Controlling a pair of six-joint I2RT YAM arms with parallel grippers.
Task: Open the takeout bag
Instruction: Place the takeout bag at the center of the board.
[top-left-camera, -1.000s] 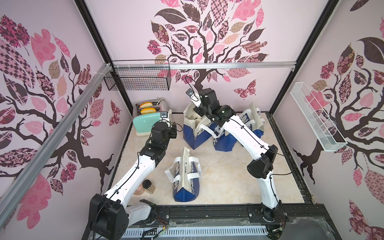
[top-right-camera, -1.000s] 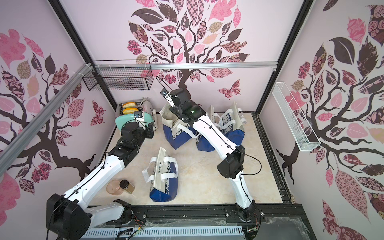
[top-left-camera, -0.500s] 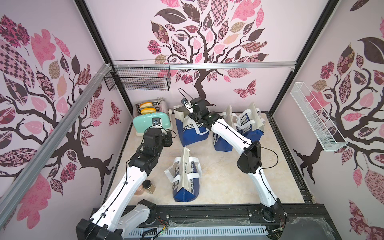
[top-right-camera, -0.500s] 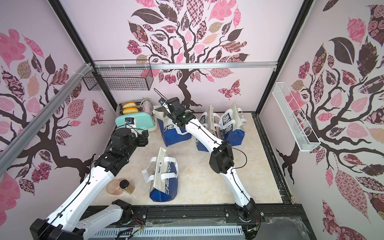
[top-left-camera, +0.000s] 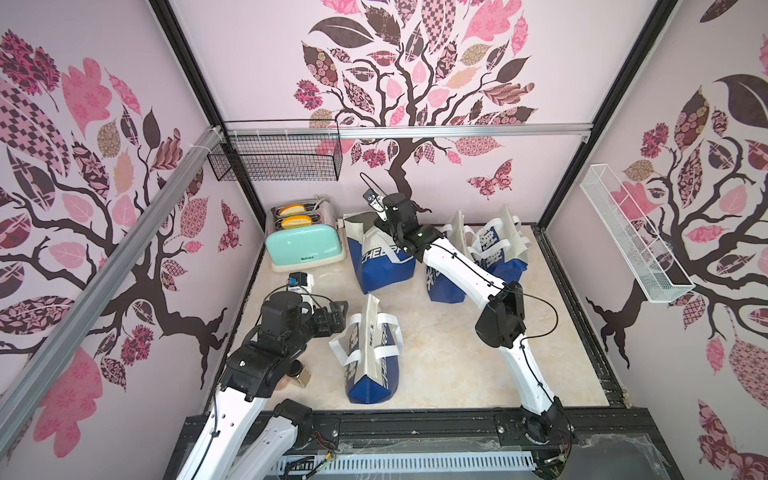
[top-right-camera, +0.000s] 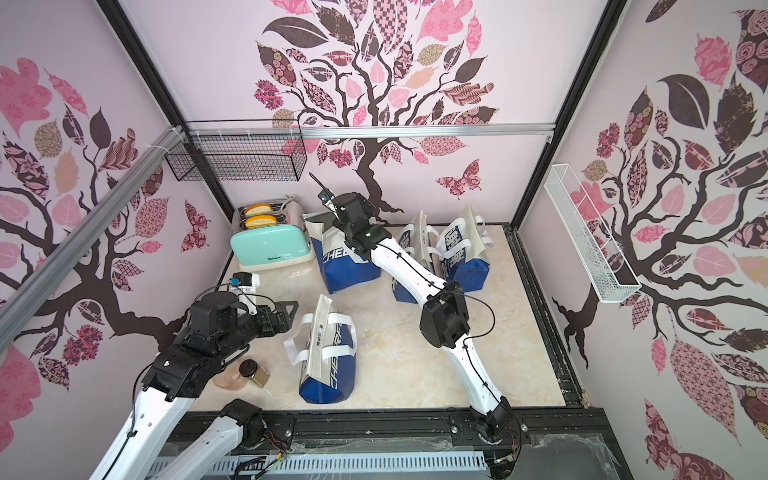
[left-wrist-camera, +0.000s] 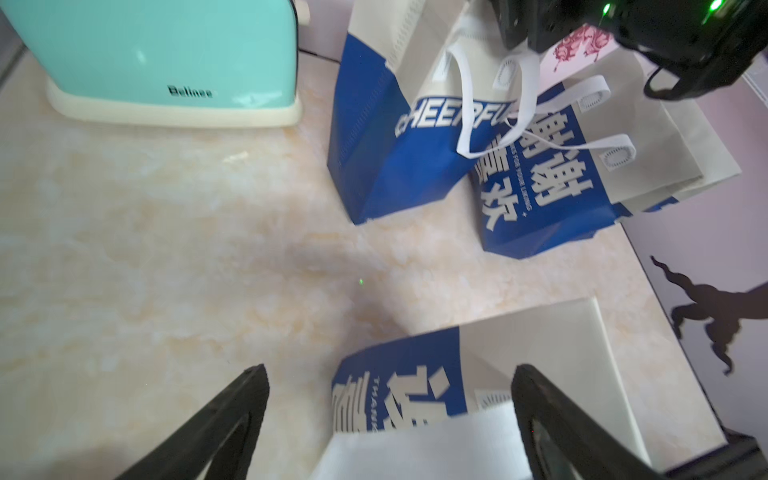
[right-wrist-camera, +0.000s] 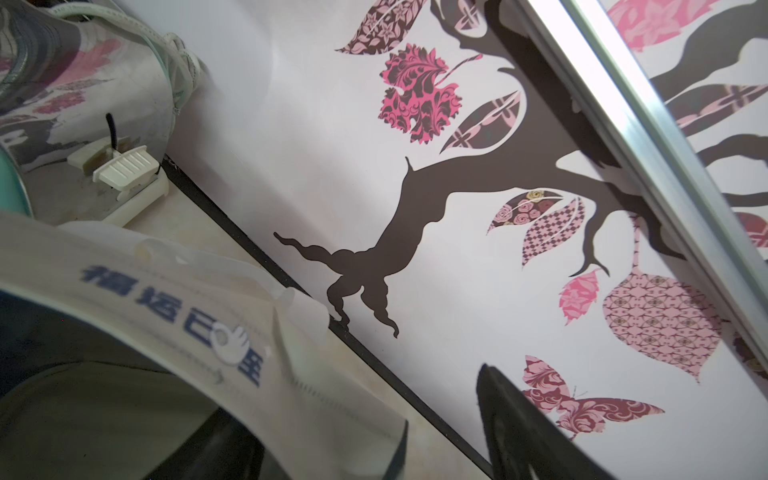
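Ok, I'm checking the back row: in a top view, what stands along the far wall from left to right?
Teal toaster → bag printed CHEER → middle bag → rightmost bag.

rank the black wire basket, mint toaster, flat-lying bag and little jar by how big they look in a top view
1. black wire basket, though it hangs nearer the camera
2. flat-lying bag and mint toaster, too alike to split
3. jar, clearly smallest
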